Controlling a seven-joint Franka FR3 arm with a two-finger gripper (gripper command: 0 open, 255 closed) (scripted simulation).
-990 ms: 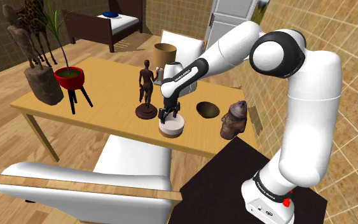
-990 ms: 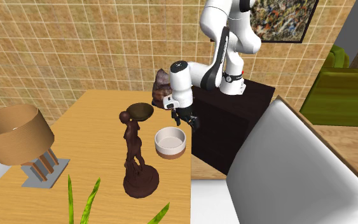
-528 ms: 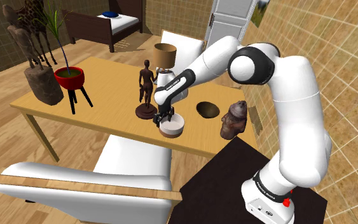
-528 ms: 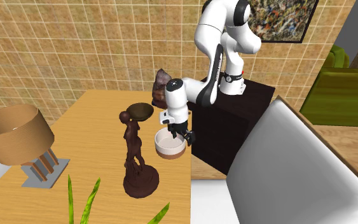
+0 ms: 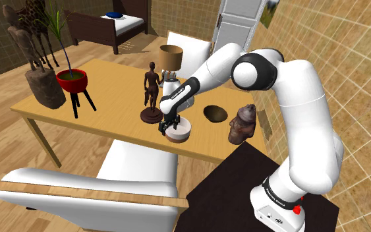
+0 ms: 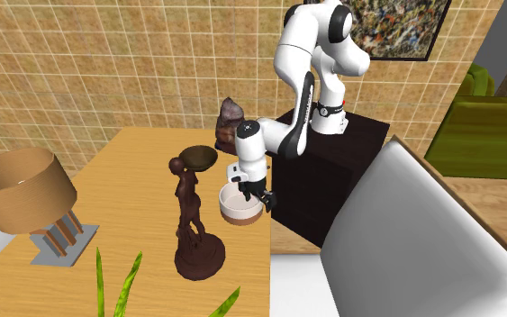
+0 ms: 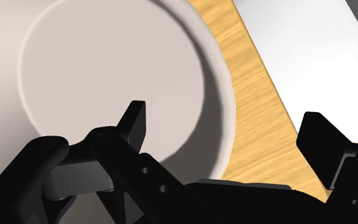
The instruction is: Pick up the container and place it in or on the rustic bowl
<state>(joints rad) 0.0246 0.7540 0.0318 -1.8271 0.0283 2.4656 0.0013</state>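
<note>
Straddling the rim of the white container (image 7: 107, 70), the end effector (image 7: 225, 119) is seen spread wide, with nothing clasped.

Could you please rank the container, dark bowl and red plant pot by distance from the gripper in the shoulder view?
1. Container, at the gripper.
2. Dark bowl, toward the shoulder view's right.
3. Red plant pot, far toward that view's left.

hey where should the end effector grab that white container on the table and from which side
The rim wall, from above: the container stands upright and open-topped, probably too wide to span. The open end effector straddles the rim, one finger inside, one outside.
</note>
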